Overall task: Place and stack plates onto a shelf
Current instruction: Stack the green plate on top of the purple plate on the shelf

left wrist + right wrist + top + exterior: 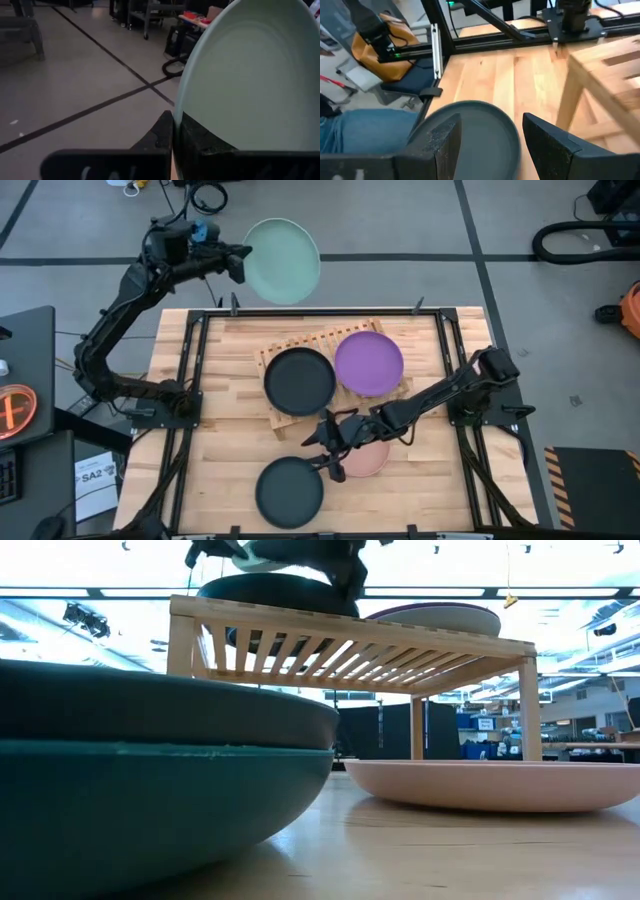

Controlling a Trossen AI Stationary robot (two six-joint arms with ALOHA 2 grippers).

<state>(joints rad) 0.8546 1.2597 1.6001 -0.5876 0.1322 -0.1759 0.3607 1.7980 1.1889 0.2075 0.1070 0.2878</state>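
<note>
Resting on the shelf: charcoal plate, purple plate.

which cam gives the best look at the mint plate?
High view: the whole mint green plate shows, held beyond the table's far edge by the left tool, shut on its rim. Left wrist view shows only part of it up close. Low view shows just a bit of it at the top edge, and right wrist view doesn't show it.

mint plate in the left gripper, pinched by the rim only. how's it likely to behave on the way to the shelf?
Probably stiff: the mint plate juts sideways from the left gripper with no visible sag. Likely light, since a rim pinch alone carries it. It may pivot or slip in the fingers, as the matte rim is held at one edge only, well beyond the table.
</note>
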